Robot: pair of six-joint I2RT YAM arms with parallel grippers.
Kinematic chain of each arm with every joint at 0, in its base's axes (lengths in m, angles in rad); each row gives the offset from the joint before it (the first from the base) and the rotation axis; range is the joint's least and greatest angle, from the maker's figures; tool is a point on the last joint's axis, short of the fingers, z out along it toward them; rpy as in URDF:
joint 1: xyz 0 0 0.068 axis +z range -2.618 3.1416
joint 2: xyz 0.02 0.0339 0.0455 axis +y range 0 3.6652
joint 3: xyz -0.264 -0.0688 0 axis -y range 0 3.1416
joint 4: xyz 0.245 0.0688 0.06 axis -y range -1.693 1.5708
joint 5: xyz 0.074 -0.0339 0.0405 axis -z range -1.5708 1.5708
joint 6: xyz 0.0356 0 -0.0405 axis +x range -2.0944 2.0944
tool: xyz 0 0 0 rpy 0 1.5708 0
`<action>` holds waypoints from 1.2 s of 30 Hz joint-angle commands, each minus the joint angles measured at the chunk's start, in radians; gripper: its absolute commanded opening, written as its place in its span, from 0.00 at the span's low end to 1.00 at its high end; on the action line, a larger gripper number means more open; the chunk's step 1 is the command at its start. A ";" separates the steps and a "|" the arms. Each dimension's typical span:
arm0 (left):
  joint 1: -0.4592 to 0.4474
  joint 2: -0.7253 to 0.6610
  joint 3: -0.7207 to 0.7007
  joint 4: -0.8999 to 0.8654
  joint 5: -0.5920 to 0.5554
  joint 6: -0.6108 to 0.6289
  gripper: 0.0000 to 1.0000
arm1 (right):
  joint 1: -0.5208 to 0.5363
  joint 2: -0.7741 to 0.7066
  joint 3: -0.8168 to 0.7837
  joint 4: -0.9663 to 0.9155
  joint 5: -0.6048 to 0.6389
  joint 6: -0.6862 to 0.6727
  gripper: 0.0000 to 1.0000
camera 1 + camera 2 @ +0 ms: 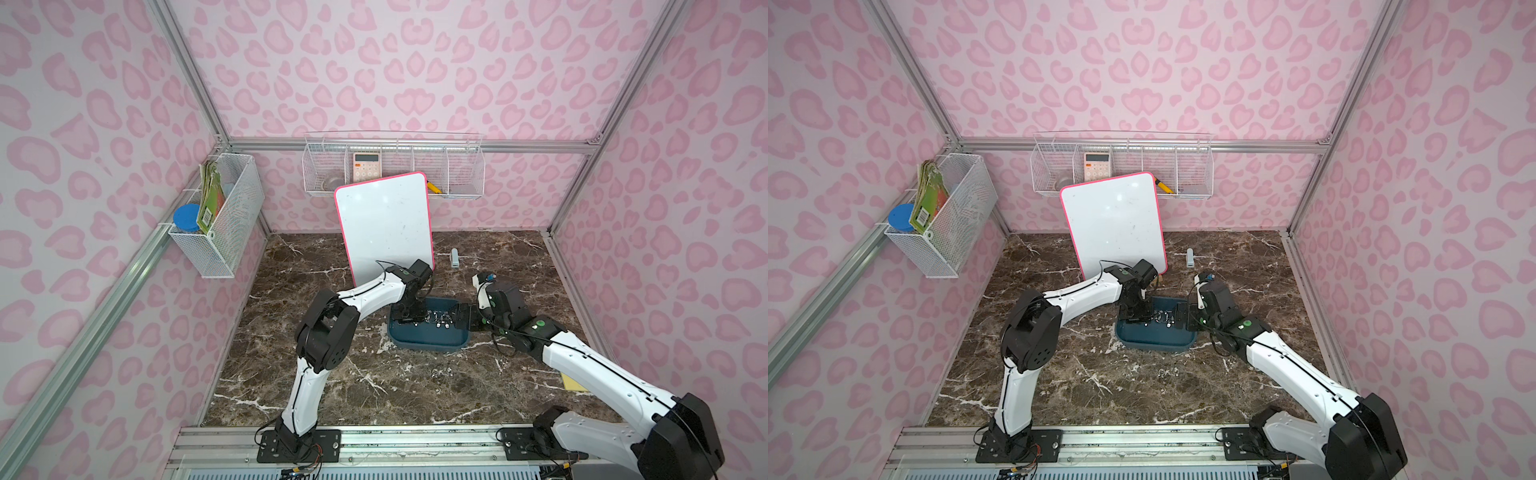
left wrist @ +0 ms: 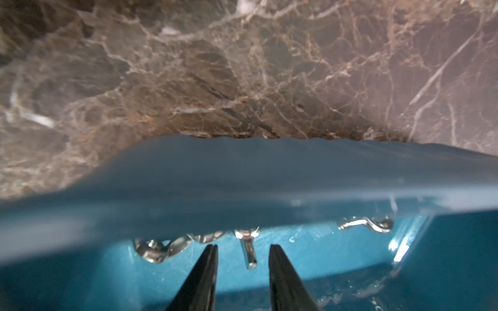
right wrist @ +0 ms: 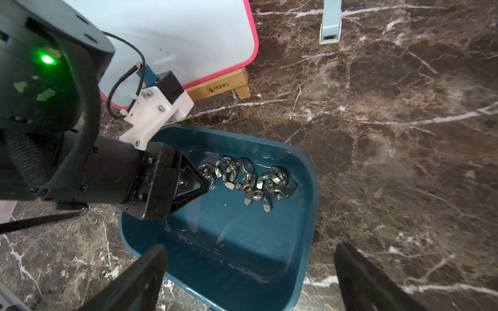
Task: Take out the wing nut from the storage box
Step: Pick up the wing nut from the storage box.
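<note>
While the left end effector (image 2: 242, 246) stands partly open astride a wing nut (image 2: 249, 254) in the storage box (image 2: 242, 175), the right end effector (image 3: 249, 255) gapes wide, empty.

both top views bright, even, light from above; back wall (image 1: 415, 62) washed pale. wide-angle lens splays frame rails (image 1: 407, 145) outward toward borders. only soft-edged shadows on tabletop (image 1: 374, 382); faint sheen on whiteboard (image 1: 382, 224). left wrist view dimmer, corners darkened; storage box (image 2: 242, 183) rim near lens is smeared blue blur, tabletop behind soft; wing nut (image 2: 249, 253) throws hard glint. right wrist view sharp mid-frame; white glare streaks on box floor, wing nuts (image 3: 248, 180) sparkle; green led (image 3: 47, 59) blooms; right claw (image 3: 249, 254) close to lens, out of focus.
</note>
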 commanded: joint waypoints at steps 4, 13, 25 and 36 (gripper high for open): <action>-0.006 0.029 0.032 -0.022 -0.003 0.020 0.34 | -0.002 -0.003 0.001 0.006 -0.011 -0.013 0.99; -0.019 0.020 0.021 -0.029 -0.033 0.019 0.11 | -0.005 -0.024 -0.012 0.001 -0.013 -0.001 0.99; -0.049 -0.094 -0.018 -0.031 -0.078 -0.015 0.00 | -0.003 -0.093 -0.055 0.018 -0.059 0.016 0.99; -0.156 -0.267 -0.153 -0.028 -0.145 -0.109 0.00 | 0.052 -0.186 -0.135 0.065 -0.142 0.045 0.99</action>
